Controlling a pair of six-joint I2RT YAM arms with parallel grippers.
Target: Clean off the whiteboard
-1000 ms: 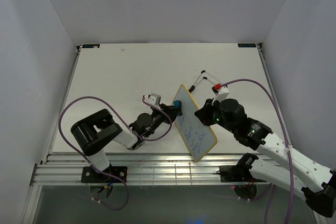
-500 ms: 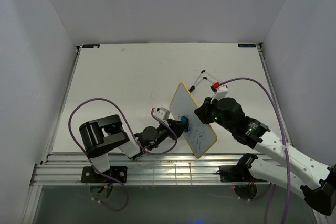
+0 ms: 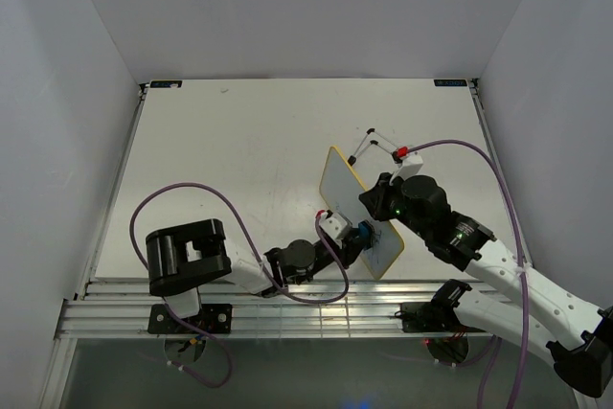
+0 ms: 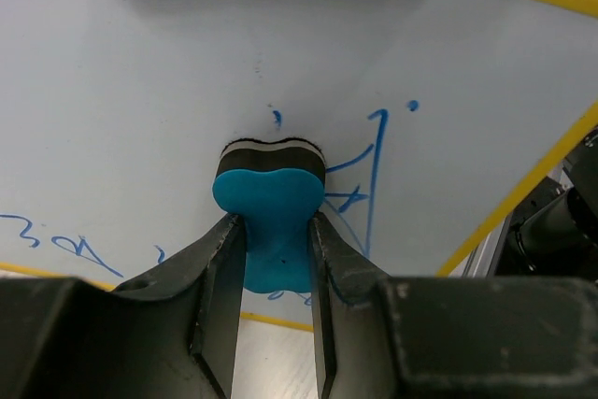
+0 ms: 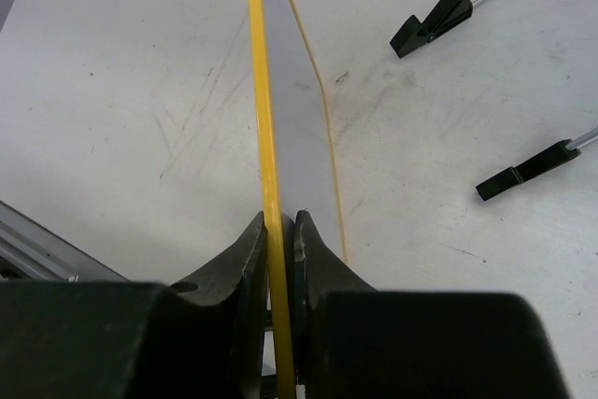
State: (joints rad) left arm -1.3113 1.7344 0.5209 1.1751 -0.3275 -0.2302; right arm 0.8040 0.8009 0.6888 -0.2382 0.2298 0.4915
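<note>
Your left jaws were clamped on the blue eraser [image 4: 271,221], its dark felt face pressed to the whiteboard [image 4: 140,91] beside blue scribbles [image 4: 360,184] — your right jaws pinched the board's yellow frame [image 5: 263,91]. The board stood tilted on edge toward the near right of the bench [image 3: 230,141], its wire stand [image 3: 369,144] just beyond it.

A flat white rectangular tabletop [image 3: 239,160] fills the middle of the enclosure, its matte surface marked by faint grey scuffs and thin scratches [image 5: 187,109]. Plain pale grey walls close it in on three sides: a back panel [image 3: 306,7], a left panel [image 3: 57,141] and a right panel [image 3: 556,93]. Two small black labels [image 3: 165,84] sit at the far corners. A silver slotted aluminium rail [image 3: 287,318] runs along the near edge, with a dark floor strip [image 3: 316,371] below. The light is soft and even.
</note>
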